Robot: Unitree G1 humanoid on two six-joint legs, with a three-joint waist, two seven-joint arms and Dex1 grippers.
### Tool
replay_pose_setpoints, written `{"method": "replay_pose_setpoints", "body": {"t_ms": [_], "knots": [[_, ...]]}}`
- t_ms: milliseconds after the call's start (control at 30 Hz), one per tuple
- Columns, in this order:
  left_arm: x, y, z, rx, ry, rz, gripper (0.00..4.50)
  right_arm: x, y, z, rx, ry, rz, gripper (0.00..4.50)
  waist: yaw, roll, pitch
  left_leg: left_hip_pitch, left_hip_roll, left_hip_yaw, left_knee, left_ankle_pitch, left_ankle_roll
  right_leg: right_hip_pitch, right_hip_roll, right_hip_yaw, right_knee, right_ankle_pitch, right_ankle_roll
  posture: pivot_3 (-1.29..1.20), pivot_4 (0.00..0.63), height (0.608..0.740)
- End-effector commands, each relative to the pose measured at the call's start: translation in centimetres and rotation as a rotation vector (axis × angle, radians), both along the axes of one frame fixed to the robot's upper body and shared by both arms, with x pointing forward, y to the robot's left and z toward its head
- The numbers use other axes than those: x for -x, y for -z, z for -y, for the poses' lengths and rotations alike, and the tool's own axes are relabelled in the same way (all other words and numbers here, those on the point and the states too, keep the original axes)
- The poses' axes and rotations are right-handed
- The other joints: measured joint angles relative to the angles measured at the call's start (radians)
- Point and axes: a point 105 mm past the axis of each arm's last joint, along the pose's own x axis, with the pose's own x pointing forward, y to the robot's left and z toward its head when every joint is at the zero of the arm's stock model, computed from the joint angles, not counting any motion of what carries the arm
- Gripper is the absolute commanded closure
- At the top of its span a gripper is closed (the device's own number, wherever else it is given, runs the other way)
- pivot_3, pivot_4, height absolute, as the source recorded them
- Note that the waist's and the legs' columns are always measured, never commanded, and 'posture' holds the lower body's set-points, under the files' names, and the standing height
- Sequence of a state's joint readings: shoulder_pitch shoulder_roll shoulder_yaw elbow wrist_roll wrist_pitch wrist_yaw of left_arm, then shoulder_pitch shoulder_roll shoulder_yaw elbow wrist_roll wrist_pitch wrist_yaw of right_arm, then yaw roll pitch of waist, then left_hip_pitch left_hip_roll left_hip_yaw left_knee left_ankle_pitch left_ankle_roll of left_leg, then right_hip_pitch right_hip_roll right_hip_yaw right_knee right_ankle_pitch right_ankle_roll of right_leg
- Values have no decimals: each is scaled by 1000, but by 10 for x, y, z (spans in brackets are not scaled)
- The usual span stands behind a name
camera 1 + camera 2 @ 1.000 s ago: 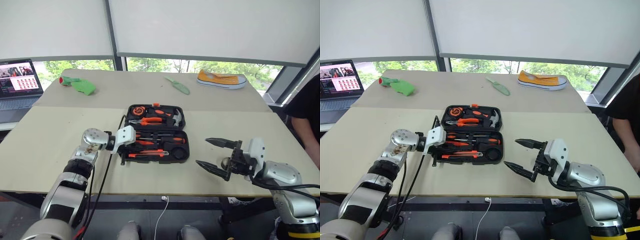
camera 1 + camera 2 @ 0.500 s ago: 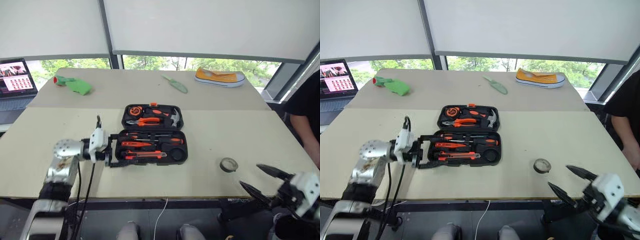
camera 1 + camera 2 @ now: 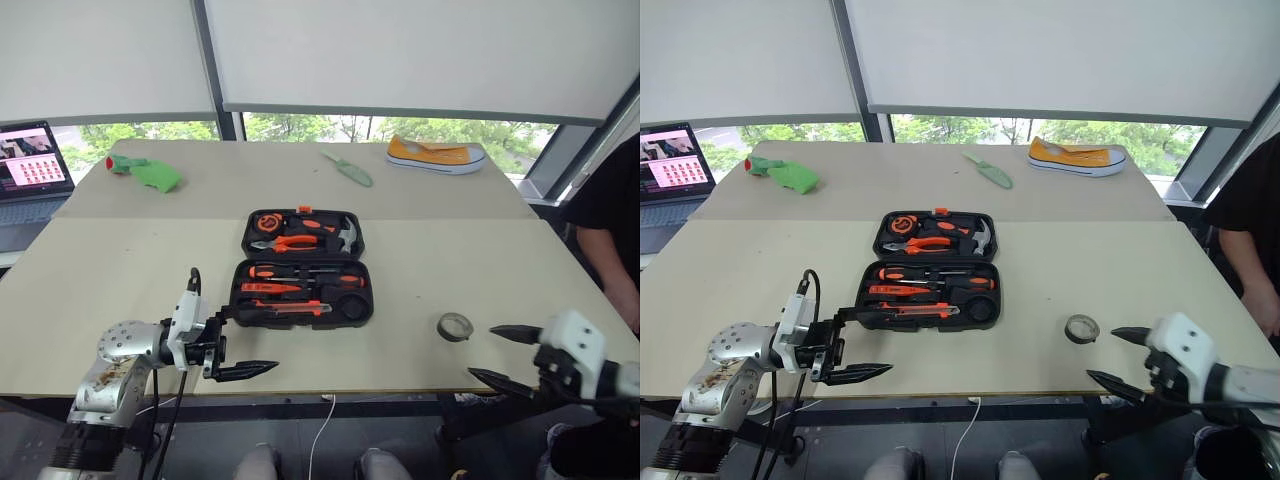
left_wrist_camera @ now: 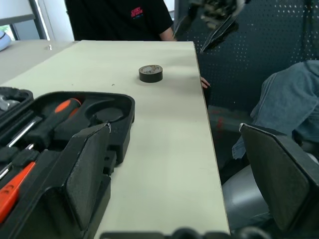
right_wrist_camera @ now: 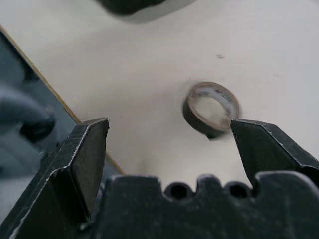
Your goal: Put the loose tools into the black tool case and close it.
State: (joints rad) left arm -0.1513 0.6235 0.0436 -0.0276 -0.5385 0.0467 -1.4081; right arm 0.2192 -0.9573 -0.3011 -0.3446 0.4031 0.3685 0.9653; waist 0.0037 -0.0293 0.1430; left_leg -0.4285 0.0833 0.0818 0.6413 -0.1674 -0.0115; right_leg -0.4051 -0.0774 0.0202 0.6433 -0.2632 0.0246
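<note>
Two tables (image 3: 470,260) stand pushed together, one behind the other. On the near one the case (image 3: 303,268) lies open and flat, with orange and black tools in its slots. It is just past the left gripper (image 3: 238,343), which hangs at the near edge with its jaws wide apart and nothing between them. One left finger (image 4: 87,169) is right beside the case's near corner. The right gripper (image 3: 1122,356) is at the near edge too, well apart from the case, jaws wide and empty. The tape (image 3: 455,326) lies flat on the table just ahead of the right jaws, a bit to the case's side, not touching them. Nothing stands between the tape and the case. Far behind lie a yellow shoe (image 3: 436,155), a green trowel (image 3: 351,170) and a green thing (image 3: 146,172). A laptop (image 3: 34,172) sits off to the left.
</note>
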Motion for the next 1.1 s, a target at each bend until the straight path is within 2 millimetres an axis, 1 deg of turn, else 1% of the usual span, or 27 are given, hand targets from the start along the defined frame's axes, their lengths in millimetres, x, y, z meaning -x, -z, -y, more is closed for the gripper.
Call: {"method": "replay_pose_setpoints", "body": {"t_ms": [33,100,167,233,267,300,333,367,400,533,600,633,733,833,867,933,1000,1100], "knots": [[1,-8,4,-23,30,44,31,-18,7,-4,60,9,-65,0,4,0,0,-2,0,0,0,-1,0,-1,0,0,0,0,0,0,150,740],[-1,-10,3,-27,24,50,31,-26,12,-6,92,2,-91,0,8,0,0,-3,-1,0,0,-2,2,-1,0,1,-1,2,0,0,150,740],[-3,-12,2,-30,20,54,31,-29,18,-7,112,-5,-138,0,11,-1,0,-4,-1,0,0,-3,2,-2,0,0,-2,3,1,0,150,740],[-3,-13,2,-39,20,61,0,-29,25,-8,137,-15,-191,532,10,-1,0,-4,-1,0,0,-4,2,-2,0,0,-2,3,2,0,150,740],[-3,-13,2,-41,21,64,0,-30,27,-8,146,-16,-200,672,9,-1,0,-4,-1,0,0,-4,2,-2,0,0,-2,3,2,0,150,740],[-3,-13,2,-43,21,65,0,-31,27,-8,151,-16,-202,1156,8,-1,0,-4,-1,0,0,-4,2,-2,0,0,-2,3,2,0,150,740],[-4,-14,2,-43,18,69,0,-34,26,-8,158,-11,-195,1421,8,-1,0,-4,-1,0,0,-4,2,-2,0,0,-2,3,2,0,150,740],[-4,-15,1,-42,15,72,0,-37,25,-7,162,-4,-190,1846,8,-1,1,-4,-1,0,0,-4,2,-2,0,0,-2,3,2,0,150,740],[-4,-15,1,-40,12,74,0,-40,24,-7,172,0,-181,2173,6,-1,1,-4,-1,0,0,-4,2,-2,0,0,-2,3,2,0,150,740],[-1,-14,3,-31,6,70,0,-44,23,-7,193,-29,-167,3496,6,-1,1,-4,-1,0,0,-4,2,-2,0,0,-2,1,2,0,150,740],[0,-13,4,-20,4,65,0,-45,18,-12,183,-62,-154,4196,6,-1,1,-4,-1,0,0,-4,2,-2,0,0,-1,1,2,0,150,740],[1,-12,4,-18,1,64,0,-47,13,-17,167,-90,-135,4466,5,-1,1,-4,-1,0,0,-4,2,-2,0,1,-1,1,2,0,150,740],[1,-11,4,-10,-18,61,0,-53,-6,-48,42,-194,-97,4466,-1,-1,1,-3,0,1,0,-4,2,-3,1,1,-1,2,3,0,150,740],[0,-12,5,-1,-36,61,0,-59,-34,-95,-135,-296,-81,4466,-10,-2,1,-3,1,0,0,-4,2,-3,2,1,0,2,4,0,150,740],[0,-12,4,0,-41,61,0,-60,-40,-108,-165,-325,-89,4466,-13,-2,2,-3,1,0,0,-4,2,-3,2,1,0,2,4,0,150,740],[0,-12,4,2,-50,60,0,-62,-44,-129,-171,-367,-119,4466,-16,-1,2,-3,1,0,0,-4,2,-3,2,1,1,3,2,0,150,740],[0,-12,4,4,-57,61,0,-68,-44,-144,-164,-382,-147,4466,-14,-2,2,-3,1,0,0,-4,2,-4,2,1,2,4,1,0,150,740],[1,-12,4,6,-67,64,0,-74,-34,-158,-114,-400,-198,4466,-7,-2,2,-7,0,0,0,-4,2,-7,1,0,2,4,1,0,150,740]]}}
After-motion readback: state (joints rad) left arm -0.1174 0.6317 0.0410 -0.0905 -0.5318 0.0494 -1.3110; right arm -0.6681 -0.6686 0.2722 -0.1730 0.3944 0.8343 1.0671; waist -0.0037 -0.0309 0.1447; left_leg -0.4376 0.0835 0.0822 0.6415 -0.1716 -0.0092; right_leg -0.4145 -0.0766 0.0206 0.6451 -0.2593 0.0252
